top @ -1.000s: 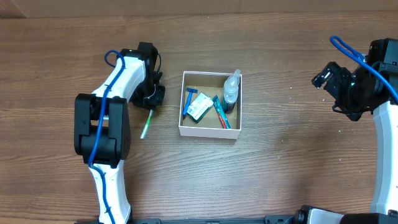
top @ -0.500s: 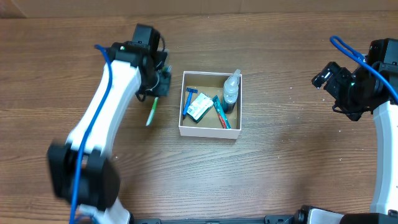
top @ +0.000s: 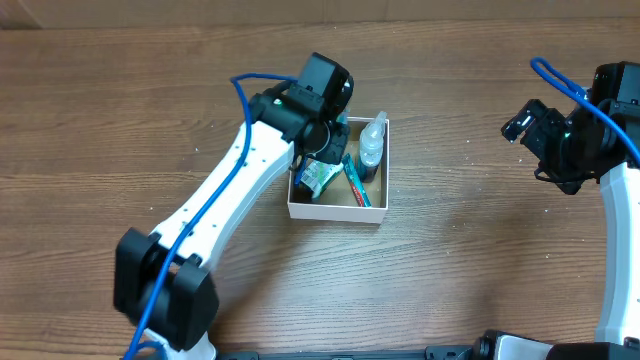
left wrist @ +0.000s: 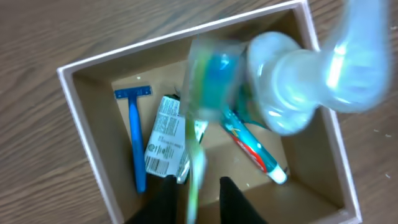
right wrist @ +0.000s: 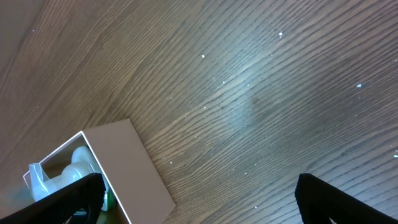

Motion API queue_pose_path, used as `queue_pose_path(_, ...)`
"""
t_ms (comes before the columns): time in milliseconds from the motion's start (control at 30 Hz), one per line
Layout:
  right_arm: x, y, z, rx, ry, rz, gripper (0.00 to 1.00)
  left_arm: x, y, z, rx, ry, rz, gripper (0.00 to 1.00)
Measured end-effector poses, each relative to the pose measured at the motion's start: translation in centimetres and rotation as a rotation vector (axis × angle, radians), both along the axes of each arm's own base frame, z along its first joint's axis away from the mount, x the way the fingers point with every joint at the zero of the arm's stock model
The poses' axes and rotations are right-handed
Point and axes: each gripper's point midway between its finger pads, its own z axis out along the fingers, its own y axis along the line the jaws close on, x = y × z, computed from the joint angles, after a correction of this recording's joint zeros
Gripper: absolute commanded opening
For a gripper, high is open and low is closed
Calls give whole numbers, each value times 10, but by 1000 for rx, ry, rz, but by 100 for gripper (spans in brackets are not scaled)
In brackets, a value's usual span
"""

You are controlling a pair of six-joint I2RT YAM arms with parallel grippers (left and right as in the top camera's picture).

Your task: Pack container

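Under the left claw the container is lying open on the wooden table, and the claw is hanging over its left half. Inside, ahead of the fingertips, a blue razor and a white printed packet are lying flat side by side. A teal and red tube is lying slanted further to the right, and a clear bottle is standing by the far right corner, very blurred. In the overhead view the wrist is covering the razor.

The left claw is letting go of a thin green stick that is pointing into the box; its far end is too blurred to read. The left arm is stretching out long from the near left of the table. The right claw is hanging well to the right of the container, fingers spread wide, gripping nothing.

The container is showing white outside walls and plain brown cardboard inside. The table is showing a fine wood grain.
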Motion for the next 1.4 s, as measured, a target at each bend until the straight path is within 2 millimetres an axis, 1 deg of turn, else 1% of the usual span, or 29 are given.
queue_pose_path(67, 0, 0, 0, 0, -1, 0, 100, 1, 1, -3, 6, 4, 7, 41)
queue_pose_path(133, 0, 0, 0, 0, 0, 0, 100, 0, 5, -3, 12, 11, 14, 43)
queue_pose_path(233, 0, 0, 0, 0, 0, 0, 100, -14, 21, -3, 52, 73, 30, 47)
queue_pose_path(300, 0, 0, 0, 0, 0, 0, 100, -26, 33, 6, 79, 96, 42, 54)
queue_pose_path(333, 0, 0, 0, 0, 0, 0, 100, -31, 41, 14, 94, 88, 50, 56)
queue_pose_path(367, 0, 0, 0, 0, 0, 0, 100, -38, 53, 28, 124, 69, 67, 61)
queue_pose_path(400, 0, 0, 0, 1, 0, 0, 100, -43, 63, 42, 147, 38, 80, 69)
queue_pose_path(433, 0, 0, 0, 0, 0, 0, 100, -52, 78, 60, 182, 0, 101, 73)
queue_pose_path(467, 0, 0, 0, 0, -1, 0, 100, -62, 91, 79, 199, -38, 119, 75)
queue_pose_path(500, 0, 0, 0, 0, 0, 0, 100, -69, 99, 92, 205, -67, 127, 88)
queue_pose_path(533, 0, 0, 0, 0, 0, 0, 100, -79, 109, 110, 201, -109, 145, 100)
queue_pose_path(567, 0, 0, 0, 0, 1, 0, 100, -92, 120, 129, 184, -156, 167, 100)
queue_pose_path(633, 0, 0, 0, 0, 0, 0, 100, -116, 135, 164, 115, -252, 211, 100)
queue_pose_path(667, 0, 0, 0, 1, 0, 1, 100, -135, 143, 191, 42, -333, 227, 100)
queue_pose_path(700, 0, 0, 0, 0, 0, 0, 100, -144, 146, 201, 3, -366, 226, 100)
queue_pose_path(733, 0, 0, 0, 0, 0, 0, 100, -152, 149, 207, -16, -384, 224, 100)
queue_pose_path(833, 0, 0, 0, 0, 0, 0, 100, -191, 167, 222, -52, -438, 193, 100)
queue_pose_path(900, 0, 0, 0, 1, -1, 0, 100, -216, 179, 223, -57, -449, 182, 100)
queue_pose_path(933, 0, 0, 0, 0, 0, 0, 100, -225, 184, 224, -59, -458, 181, 100)
queue_pose_path(1000, 0, 0, 0, 0, 0, 0, 100, -233, 191, 225, -63, -486, 181, 100)
queue_pose_path(1067, 0, 0, 0, 0, 0, 0, 100, -237, 197, 221, -54, -511, 195, 100)
queue_pose_path(1100, 0, 0, 0, 0, 0, 0, 100, -237, 201, 218, -48, -530, 207, 100)
queue_pose_path(1167, 0, 0, 0, 0, 0, 0, 100, -230, 206, 213, -40, -589, 241, 100)
queue_pose_path(1233, 0, 0, 0, 0, 0, 0, 100, -218, 209, 206, -38, -654, 272, 100)
queue_pose_path(1333, 0, 0, 0, 0, 0, 0, 100, -202, 220, 171, 4, -700, 343, 100)
queue_pose_path(1400, 0, 0, 0, 1, 1, 0, 100, -193, 225, 137, 27, -697, 359, 100)
